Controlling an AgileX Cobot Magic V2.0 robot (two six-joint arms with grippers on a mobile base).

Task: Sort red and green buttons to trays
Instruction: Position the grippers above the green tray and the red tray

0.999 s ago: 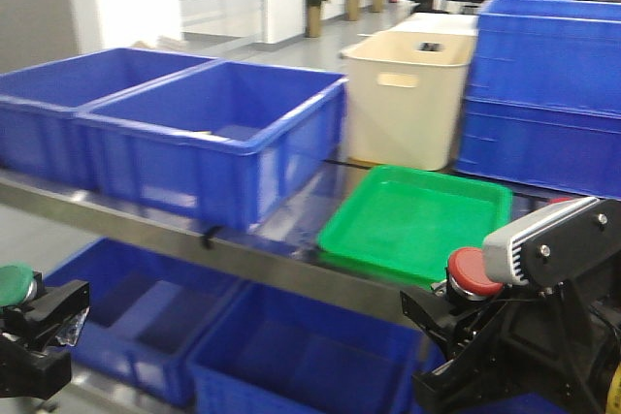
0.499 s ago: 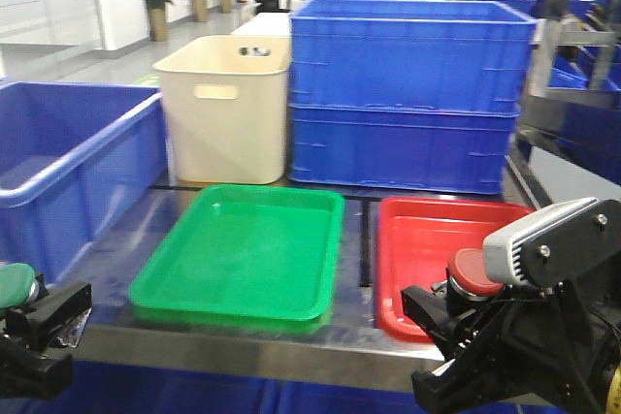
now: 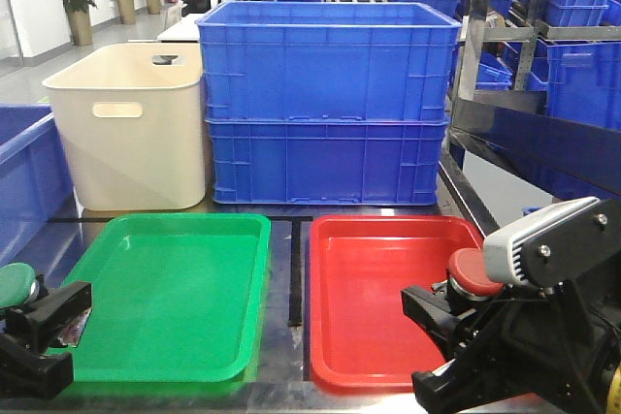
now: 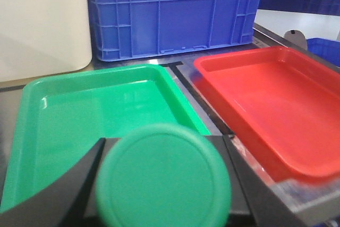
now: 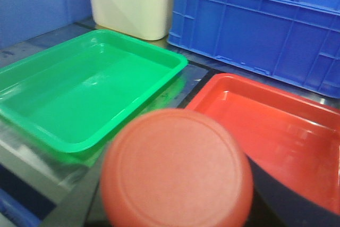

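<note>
My left gripper (image 3: 24, 312) is shut on a green button (image 3: 15, 283) at the lower left, in front of the green tray (image 3: 165, 288). The button fills the left wrist view (image 4: 163, 176) between the black fingers (image 4: 69, 190). My right gripper (image 3: 451, 312) is shut on a red button (image 3: 473, 273) at the lower right, over the near right corner of the red tray (image 3: 378, 288). The button fills the right wrist view (image 5: 178, 171). Both trays are empty and lie side by side; they also show in the wrist views as green tray (image 4: 85, 110) and red tray (image 5: 287, 126).
Two stacked blue crates (image 3: 330, 104) and a cream bin (image 3: 126, 128) stand behind the trays. A blue bin edge (image 3: 24, 181) is at the left. Shelving with blue bins (image 3: 553, 46) stands at the right.
The whole view has swung to the right: the big blue bins slid out at the left, and the green and red trays now lie straight ahead. Both grippers keep their buttons.
</note>
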